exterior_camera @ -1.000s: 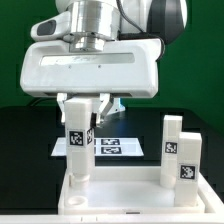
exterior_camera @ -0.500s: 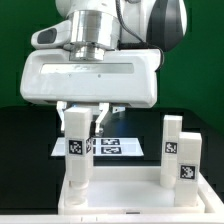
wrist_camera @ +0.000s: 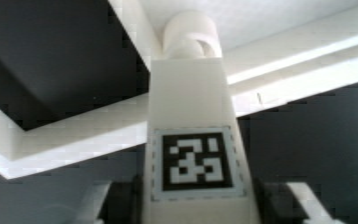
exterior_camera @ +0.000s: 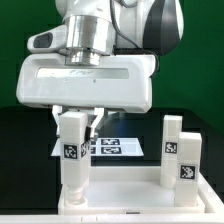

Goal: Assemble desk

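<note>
Black table (exterior_camera: 20,135) under white desk top (exterior_camera: 120,197); gripper (exterior_camera: 78,122) closed on upright leg (exterior_camera: 73,150) at corner; two legs (exterior_camera: 181,150) stand opposite.

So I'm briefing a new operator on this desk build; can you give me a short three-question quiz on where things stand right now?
1. True or false: the gripper is closed on a leg standing upright at the tabletop corner on the exterior view's left.
2. How many legs stand on the side of the tabletop at the exterior view's right?
A) none B) one C) two
3. Fill in: the flat sheet with printed tags lying behind the tabletop is the ______.

Key:
1. True; the wrist view also shows the tagged leg between the fingers.
2. C: a nearer leg and a farther leg.
3. marker board
</note>
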Robot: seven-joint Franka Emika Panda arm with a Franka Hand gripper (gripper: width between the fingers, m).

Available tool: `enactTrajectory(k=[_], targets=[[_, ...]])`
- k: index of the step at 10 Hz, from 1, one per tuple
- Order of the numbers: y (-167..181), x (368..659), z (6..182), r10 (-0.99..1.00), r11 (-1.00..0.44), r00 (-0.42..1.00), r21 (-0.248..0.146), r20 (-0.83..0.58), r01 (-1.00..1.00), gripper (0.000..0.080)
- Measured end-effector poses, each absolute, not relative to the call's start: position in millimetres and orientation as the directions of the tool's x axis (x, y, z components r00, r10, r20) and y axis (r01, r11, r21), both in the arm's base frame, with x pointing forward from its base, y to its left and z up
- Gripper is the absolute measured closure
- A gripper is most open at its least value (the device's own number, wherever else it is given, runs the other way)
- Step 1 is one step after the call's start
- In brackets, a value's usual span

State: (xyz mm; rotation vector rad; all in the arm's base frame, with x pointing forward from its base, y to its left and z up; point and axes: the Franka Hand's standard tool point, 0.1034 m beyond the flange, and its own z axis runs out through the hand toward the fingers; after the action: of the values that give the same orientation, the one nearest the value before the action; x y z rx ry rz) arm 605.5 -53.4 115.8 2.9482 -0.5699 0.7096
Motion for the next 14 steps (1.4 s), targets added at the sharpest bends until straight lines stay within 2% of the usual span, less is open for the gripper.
enactTrajectory(k=[6,9,13,14], targets=[[-53.1,609.7,110.9,-0.328,-0.932,0.819,-0.020,0.471,-0.361,0.0515],[-56.1,606.4,101.1,-0.327,-0.931,0.823,-0.010,0.465,-0.365,0.0515],[-55.8,607.6,100.6,-0.318,-0.933,0.815,-0.005,0.484,-0.361,0.0514],[-55.8,607.6,100.5,-0.318,-0.933,0.815,-0.005,0.484,-0.361,0.0349]])
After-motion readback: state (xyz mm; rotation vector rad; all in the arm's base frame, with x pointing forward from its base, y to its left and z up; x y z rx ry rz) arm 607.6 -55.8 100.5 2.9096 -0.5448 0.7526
